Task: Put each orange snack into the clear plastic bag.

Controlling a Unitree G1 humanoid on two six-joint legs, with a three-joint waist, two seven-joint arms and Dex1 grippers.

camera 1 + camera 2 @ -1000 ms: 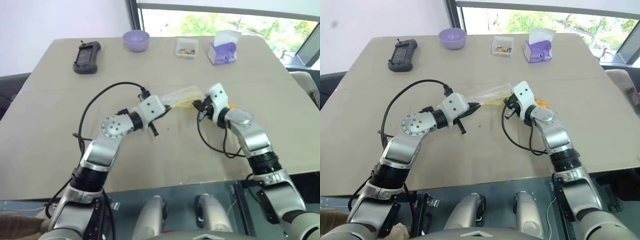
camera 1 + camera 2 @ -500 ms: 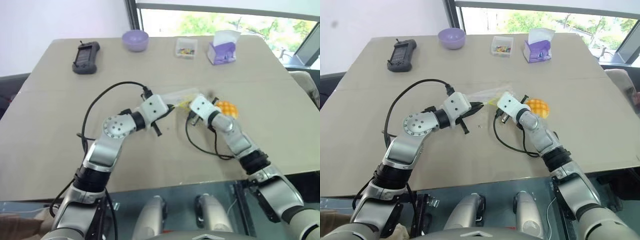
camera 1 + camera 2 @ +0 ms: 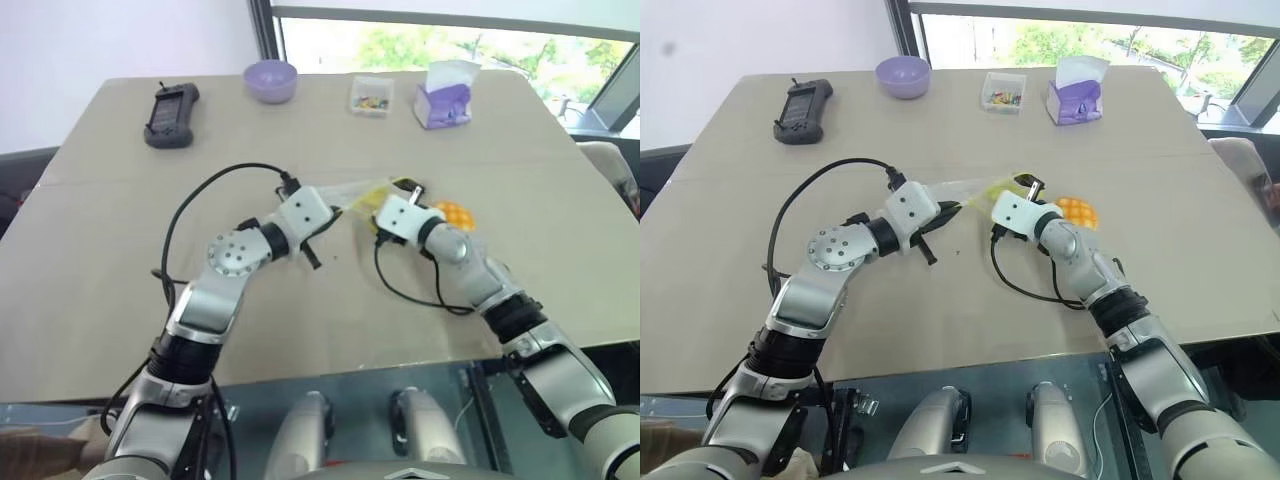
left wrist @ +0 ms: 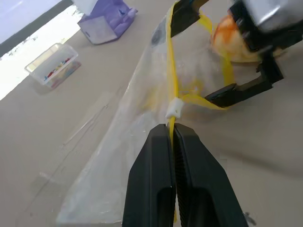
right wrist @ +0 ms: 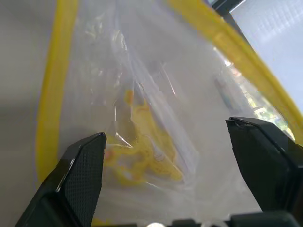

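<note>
Clear plastic bag point(image 4: 142, 142): crinkly film, yellow seal strip, mid-worktop point(image 3: 100, 250); apparently no snack inside. Left hand point(image 4: 171, 137) pinched shut on the seal. Right hand point(image 5: 165, 156) spread wide at the bag's mouth, gripping nothing. Orange snack point(image 3: 1077, 211): round, criss-crossed, just beside the bag, outside it.

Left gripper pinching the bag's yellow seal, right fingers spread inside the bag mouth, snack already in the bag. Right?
Not the last part. The orange snack lies on the table beside the right gripper, outside the clear plastic bag; the right eye view shows it. The rest holds: the left gripper pinches the yellow seal, and the right fingers are spread inside the bag mouth.
</note>
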